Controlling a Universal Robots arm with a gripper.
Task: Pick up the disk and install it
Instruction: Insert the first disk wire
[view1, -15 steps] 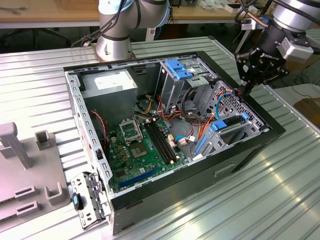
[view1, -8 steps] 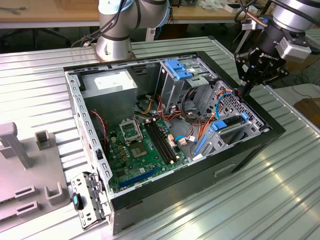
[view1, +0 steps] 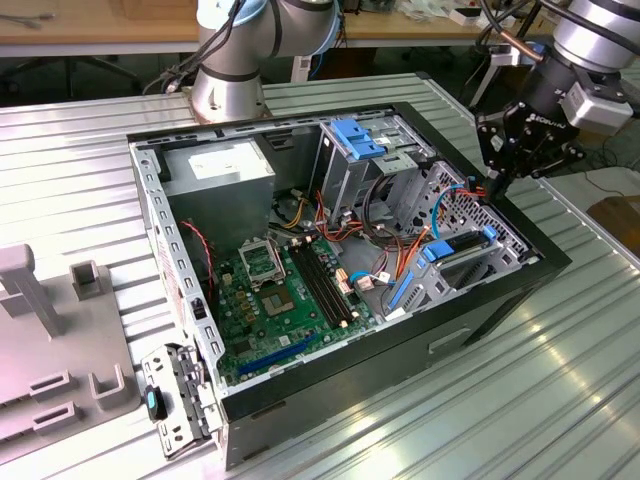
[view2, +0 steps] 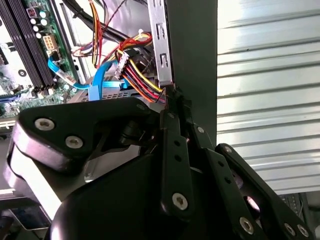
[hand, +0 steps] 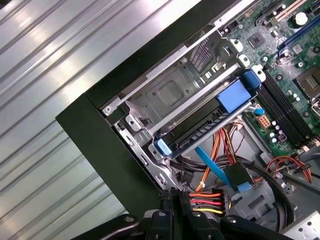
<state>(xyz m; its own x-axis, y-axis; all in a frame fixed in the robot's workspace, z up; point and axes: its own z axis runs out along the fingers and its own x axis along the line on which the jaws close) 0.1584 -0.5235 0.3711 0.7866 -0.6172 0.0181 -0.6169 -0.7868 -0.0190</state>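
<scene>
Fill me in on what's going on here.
A robot arm's hand hangs shut over the edge of an open computer case, apparently holding some coloured cables. The disk, with its blue rails, sits in the metal drive cage just inside that edge, near the hand but not touched by it.

table (view1: 560, 400): ribbed shiny metal | disk (hand: 200, 131): blue plastic rails | case (hand: 100, 140): matt black
</scene>
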